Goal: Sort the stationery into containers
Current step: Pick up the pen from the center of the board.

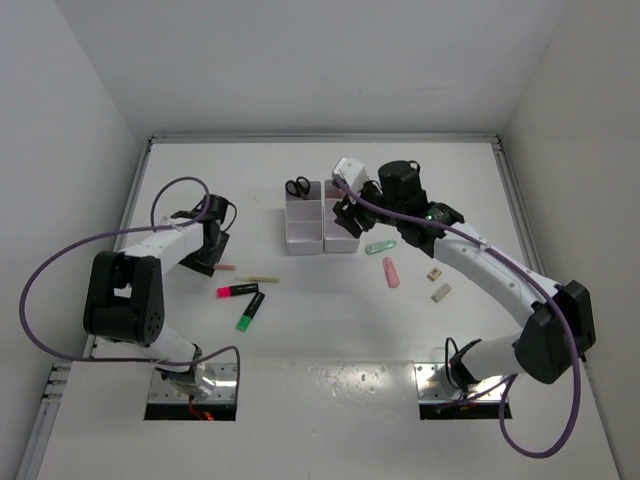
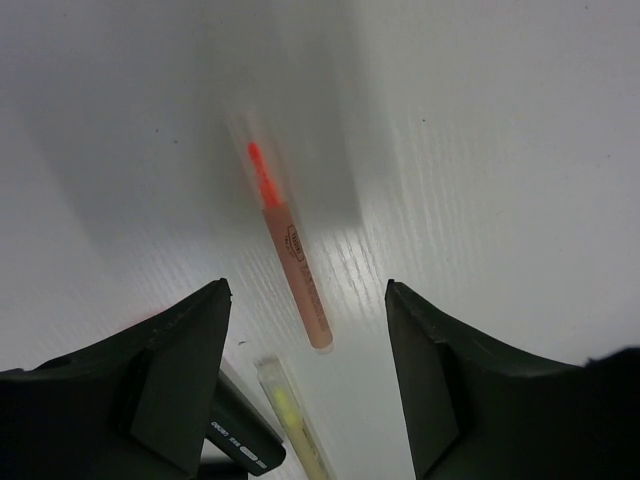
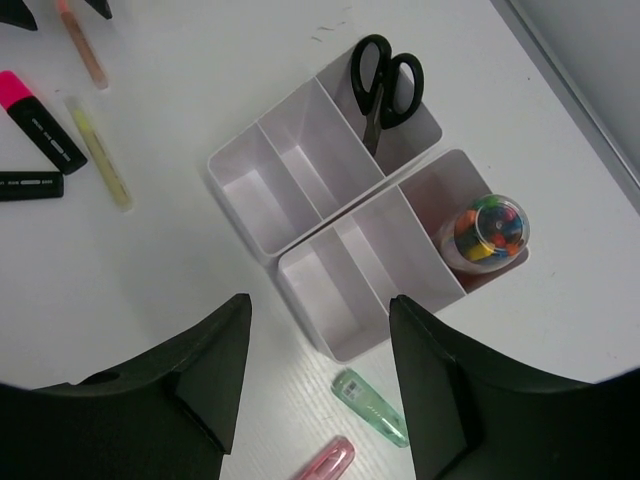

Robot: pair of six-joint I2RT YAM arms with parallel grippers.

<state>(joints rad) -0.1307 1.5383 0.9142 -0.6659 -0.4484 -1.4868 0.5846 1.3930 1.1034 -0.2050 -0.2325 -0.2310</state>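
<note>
Left gripper (image 2: 307, 300) is hanging low over the table (image 1: 320, 340), jaws spread wide and holding nothing. In the wrist view the pink stick (image 2: 290, 250) is lying flat between the two fingers, and no contact is showing. The yellow stick (image 2: 290, 420) is lying just beside it, nearer the camera. The pink highlighter (image 1: 237, 291) and green highlighter (image 1: 250, 312) are lying close by, toward the arm bases. Right gripper (image 3: 320, 325) is hovering above the two white boxes, jaws likewise spread and empty. The boxes are standing side by side, long walls touching. The scissors (image 3: 385, 85) are standing handles-up in the far-end compartment of the left-hand box (image 3: 300, 150). The tube (image 3: 490, 230), clear-topped with coloured bits inside, is sitting in the far-end compartment of the right-hand box (image 3: 335, 285). The green clip (image 3: 370, 407) is lying on the table just off that box's near end. The pink eraser (image 1: 391, 271) is lying a little nearer the bases, and the beige blocks (image 1: 441, 292) are lying to its right.
</note>
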